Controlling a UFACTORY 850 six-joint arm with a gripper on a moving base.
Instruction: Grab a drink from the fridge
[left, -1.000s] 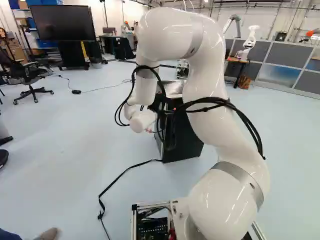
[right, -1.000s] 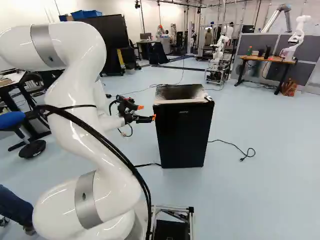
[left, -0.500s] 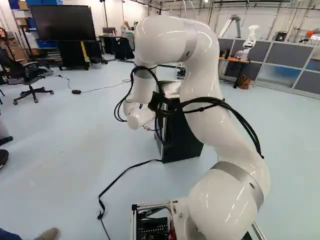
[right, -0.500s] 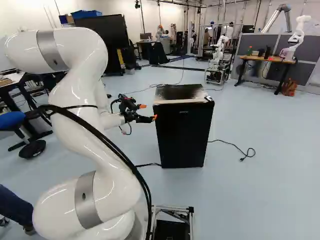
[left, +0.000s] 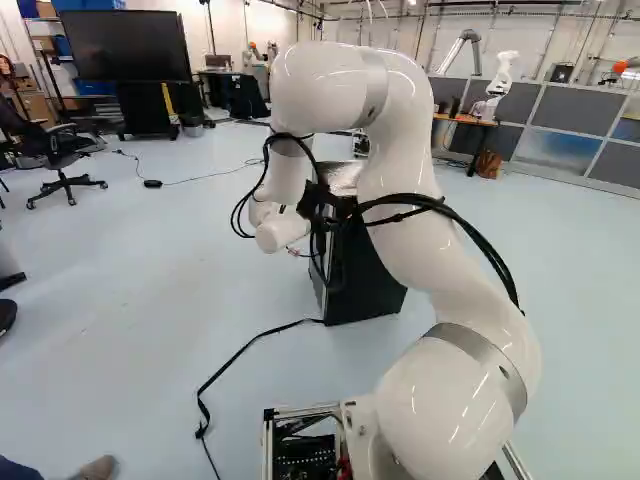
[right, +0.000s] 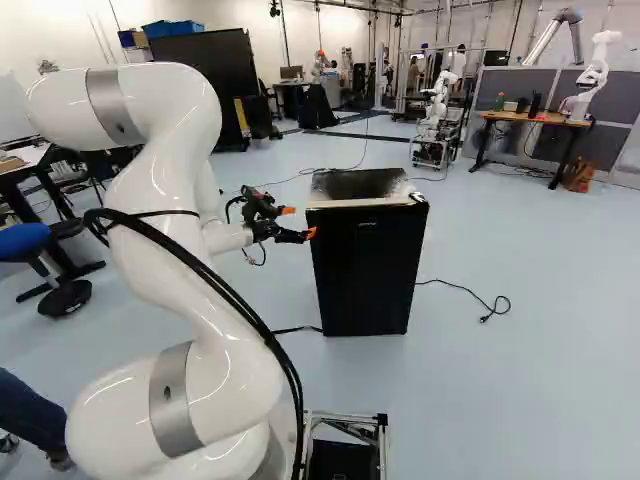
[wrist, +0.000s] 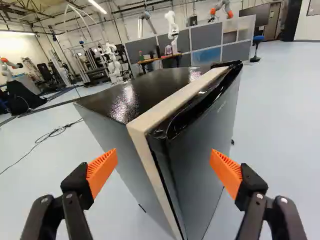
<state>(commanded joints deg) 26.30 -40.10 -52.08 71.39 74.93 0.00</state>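
Observation:
In the right base view my gripper (right: 301, 221) is beside the upper part of the black mini fridge (right: 367, 275), at the edge of its front. The wrist view has the gripper (wrist: 164, 165) wide open, its orange pads (wrist: 102, 171) apart with nothing held. Ahead, between the fingers' lines, stands the fridge's near upright edge, where the door (wrist: 202, 155) meets the pale frame (wrist: 172, 102). The door looks closed against the body. Whether a finger touches the fridge I cannot tell. No drink shows, as the inside is hidden.
A black cable (left: 240, 354) runs over the floor from the fridge toward the base. Another cable (right: 470, 291) lies on its far side. Beyond stand a wooden desk (right: 540, 118) and another robot (right: 436, 108) on a cart. A stool (right: 68, 298) is left of the arm.
My arm's upper part has lowered and reached slightly forward. In the right base view the gripper has shifted slightly right, toward the fridge. Base and fridge have stayed still.

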